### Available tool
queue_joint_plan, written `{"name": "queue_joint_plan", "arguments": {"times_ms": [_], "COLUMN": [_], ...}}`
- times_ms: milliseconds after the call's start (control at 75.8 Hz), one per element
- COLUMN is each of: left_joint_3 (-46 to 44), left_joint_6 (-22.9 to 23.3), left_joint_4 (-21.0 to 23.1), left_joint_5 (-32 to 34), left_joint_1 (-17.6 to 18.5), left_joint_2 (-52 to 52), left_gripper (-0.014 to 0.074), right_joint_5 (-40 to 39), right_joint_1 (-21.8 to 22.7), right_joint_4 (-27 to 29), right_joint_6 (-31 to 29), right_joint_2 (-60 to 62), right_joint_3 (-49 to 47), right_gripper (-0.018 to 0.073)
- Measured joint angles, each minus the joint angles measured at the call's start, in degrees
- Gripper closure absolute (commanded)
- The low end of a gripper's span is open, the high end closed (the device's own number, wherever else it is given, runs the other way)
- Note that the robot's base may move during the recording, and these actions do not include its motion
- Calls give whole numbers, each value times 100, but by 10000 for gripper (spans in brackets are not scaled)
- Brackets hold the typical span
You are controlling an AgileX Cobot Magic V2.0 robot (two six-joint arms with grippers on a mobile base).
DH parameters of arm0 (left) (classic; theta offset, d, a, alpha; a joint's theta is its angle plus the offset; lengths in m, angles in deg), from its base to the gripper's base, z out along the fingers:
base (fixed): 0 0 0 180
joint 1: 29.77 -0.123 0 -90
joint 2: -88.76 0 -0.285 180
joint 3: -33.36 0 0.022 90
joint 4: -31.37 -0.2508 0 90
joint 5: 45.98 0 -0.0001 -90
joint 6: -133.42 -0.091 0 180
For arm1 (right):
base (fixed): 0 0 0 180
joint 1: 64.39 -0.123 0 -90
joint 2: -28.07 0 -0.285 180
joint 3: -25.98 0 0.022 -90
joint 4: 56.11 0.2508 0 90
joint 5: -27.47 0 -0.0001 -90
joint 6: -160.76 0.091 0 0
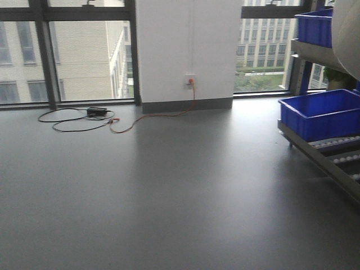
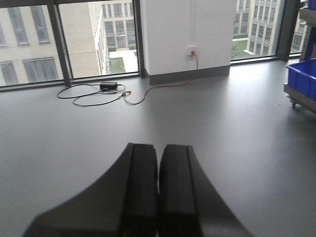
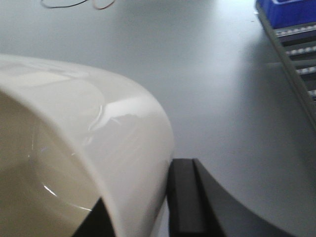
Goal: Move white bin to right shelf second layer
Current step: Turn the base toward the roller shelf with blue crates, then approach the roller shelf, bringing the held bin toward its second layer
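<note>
White bin (image 3: 123, 123) aloft in right pincer's (image 3: 140, 212) grip

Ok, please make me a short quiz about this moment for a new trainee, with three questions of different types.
1. True or false: the left gripper is shut and holds nothing.
2. What does the right gripper clamp? A) a bottle B) the wall of the white bin C) a cardboard box
3. Fill in: the crate on the roller rack is coloured ____.
Key: 1 true; 2 B; 3 blue.
</note>
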Motion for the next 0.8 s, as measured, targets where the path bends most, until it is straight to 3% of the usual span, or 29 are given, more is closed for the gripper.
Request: {"name": "queue_joint_plan", "arguments": {"times_ms": [804], "left_joint_3": [0], "left_joint_6": [0], "left_joint_4": [0], "left_joint_5": [0], "left_joint_1": [0], "left_joint_2": [0], "left_gripper": [512], "right_joint_5": [0], "right_joint_1": [0], "right_joint_4": [0], "right_joint_6": [0], "right_joint_2": [0], "right_joint_3": [0], "right_gripper": [511]}}
